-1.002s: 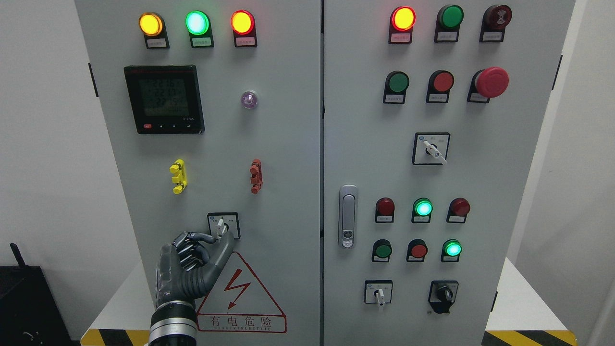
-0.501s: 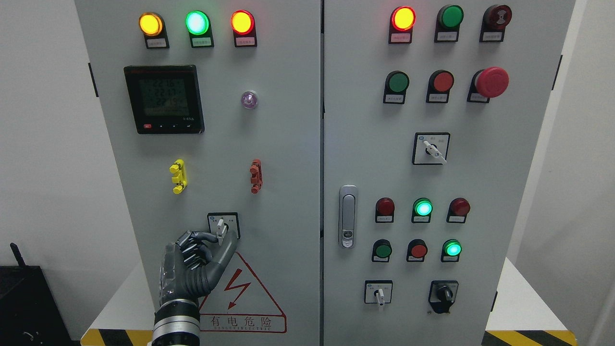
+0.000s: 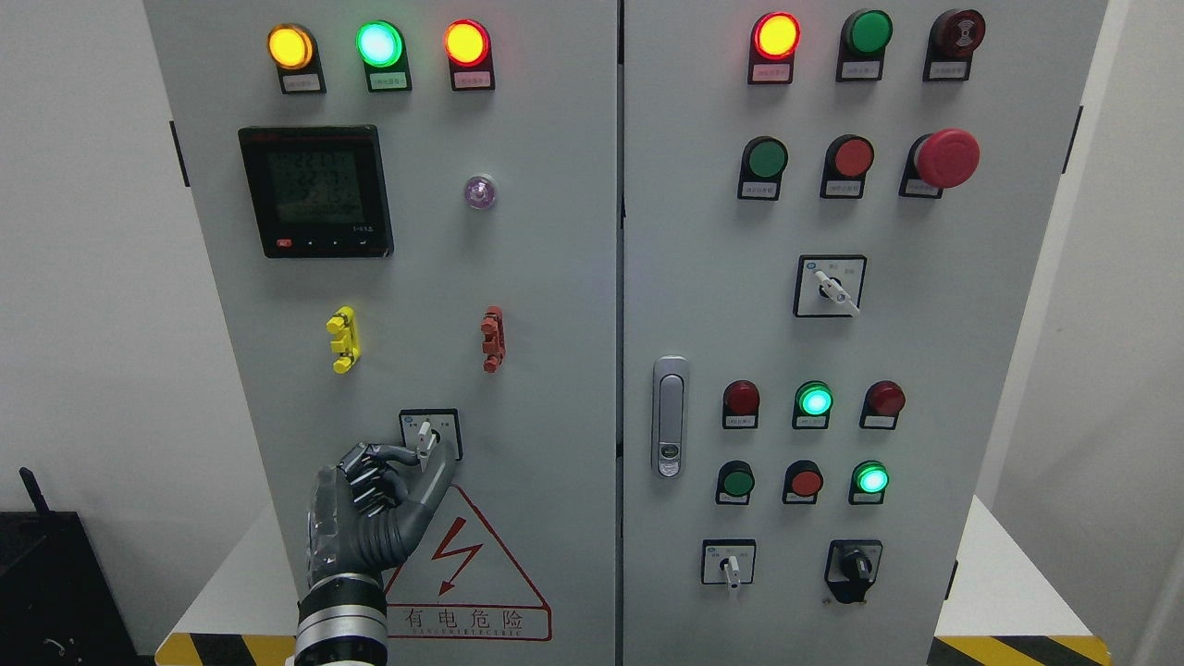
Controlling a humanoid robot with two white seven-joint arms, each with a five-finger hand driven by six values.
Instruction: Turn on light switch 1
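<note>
The selector switch (image 3: 425, 433) is a small white lever on a black-framed square plate, low on the left cabinet door (image 3: 546, 277). Its lever points almost straight up. My left hand (image 3: 430, 455) comes up from the bottom edge, dark grey with a silver wrist cuff. The index fingertip touches the lever's lower left and the thumb (image 3: 435, 476) lies at its lower right, pinching the lever's base. The other fingers are curled below. The right hand does not show.
A red lightning warning sticker (image 3: 462, 564) sits just below the switch. Yellow (image 3: 343, 339) and red (image 3: 493, 339) terminals and a meter (image 3: 315, 191) are above. The right door carries a handle (image 3: 670, 416), buttons, lamps and an emergency stop (image 3: 946, 158). A black box (image 3: 46, 583) stands lower left.
The left hand has shifted slightly right. The lever still stands upright and the lamps are unchanged.
</note>
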